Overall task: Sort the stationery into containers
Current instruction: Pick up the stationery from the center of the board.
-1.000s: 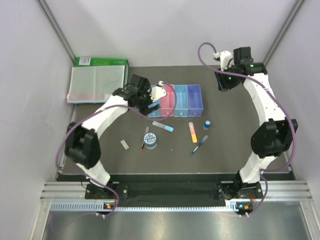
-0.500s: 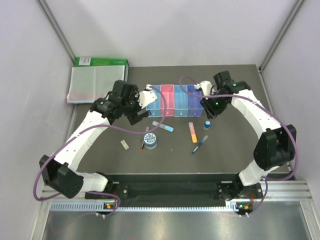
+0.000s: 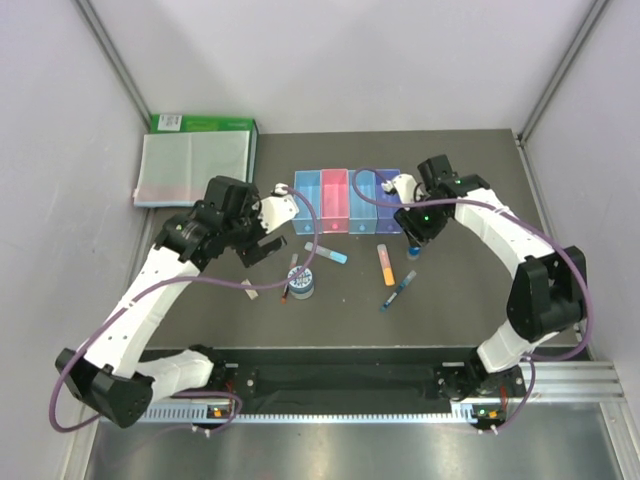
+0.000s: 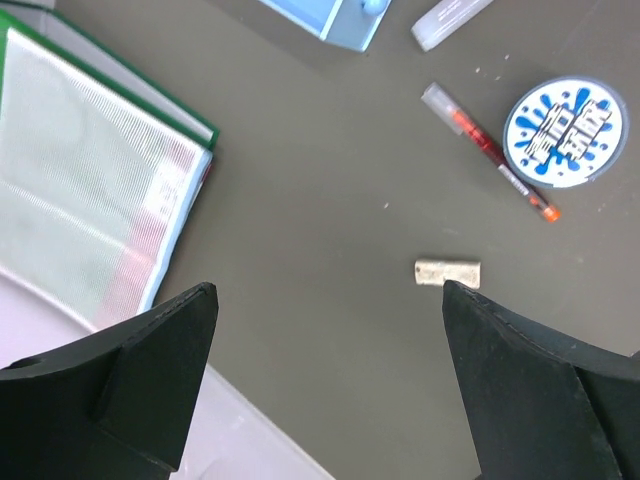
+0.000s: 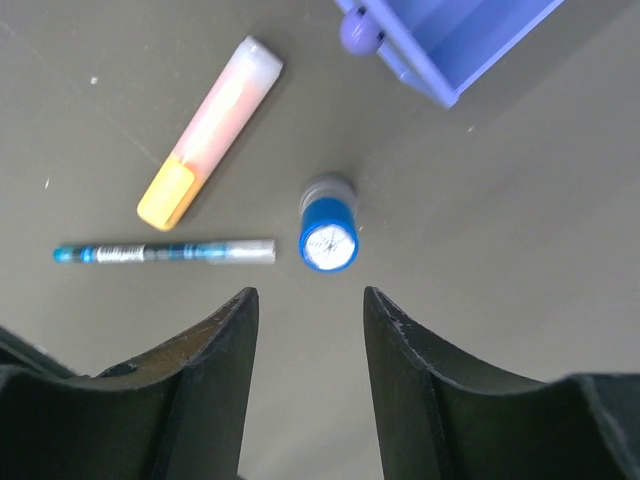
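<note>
In the top view the right arm is covering the near right corner of the joined row of four translucent plastic bins [image 3: 335,195], coloured light blue, pink, light blue and purple-blue. Its purple cable is looping across their tops, and whatever is lying inside them is not showing. The small blue-capped bottle [image 5: 327,235] is standing upright on the dark desk [image 3: 460,290], just beyond the tips of the right claw [image 5: 309,292] and near the purple-blue bin's corner. That claw's jaws are standing partly apart and gripping nothing. The orange highlighter [image 5: 210,130] and the blue pen [image 5: 165,252] are lying on the left of that wrist view, apart from the bottle.

The left claw [image 4: 328,290] is gaping wide and carrying nothing. It is hanging over the desk with the beige eraser [image 4: 447,272] lying just beside its right-hand finger in the wrist view. Beyond the eraser the dark red pen [image 4: 490,165] is lying close against the round tub with a blue-and-white lid; whether they are touching I cannot tell. The light-blue marker [image 4: 450,15] is being cut off by the top edge of that view. The large clear folder [image 4: 90,190], with a green box edge under it, is running out of the left edge. A wide stretch of bare desk is lying between the folder and the eraser, and more between the bottle and the desk's right edge.
</note>
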Controlling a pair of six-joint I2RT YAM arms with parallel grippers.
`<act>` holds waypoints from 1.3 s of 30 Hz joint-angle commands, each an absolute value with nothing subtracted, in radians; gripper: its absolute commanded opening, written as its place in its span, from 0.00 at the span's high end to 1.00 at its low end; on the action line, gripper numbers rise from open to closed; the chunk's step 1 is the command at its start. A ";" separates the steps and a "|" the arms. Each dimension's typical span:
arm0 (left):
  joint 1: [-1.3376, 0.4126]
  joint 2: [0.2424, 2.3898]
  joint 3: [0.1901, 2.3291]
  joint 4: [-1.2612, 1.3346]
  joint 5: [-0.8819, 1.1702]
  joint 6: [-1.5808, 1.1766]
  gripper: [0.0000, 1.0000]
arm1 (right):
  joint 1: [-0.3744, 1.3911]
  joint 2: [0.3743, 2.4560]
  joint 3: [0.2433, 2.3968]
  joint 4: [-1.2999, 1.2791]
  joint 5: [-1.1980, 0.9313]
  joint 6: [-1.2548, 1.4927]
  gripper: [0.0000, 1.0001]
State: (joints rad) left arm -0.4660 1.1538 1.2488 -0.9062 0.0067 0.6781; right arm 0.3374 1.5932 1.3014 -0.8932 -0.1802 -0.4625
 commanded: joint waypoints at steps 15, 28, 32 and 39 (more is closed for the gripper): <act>-0.469 1.092 1.298 -0.983 -0.066 0.644 0.01 | 0.337 1.661 1.235 -0.738 -0.164 -0.453 0.45; -0.471 1.098 1.301 -0.983 -0.069 0.653 0.01 | 0.328 1.690 1.213 -0.704 -0.166 -0.437 0.56; -0.471 1.098 1.305 -0.980 -0.074 0.657 0.01 | 0.327 1.694 1.218 -0.706 -0.167 -0.433 0.66; -0.469 1.101 1.307 -0.974 -0.078 0.670 0.01 | 0.327 1.677 1.224 -0.719 -0.161 -0.434 0.78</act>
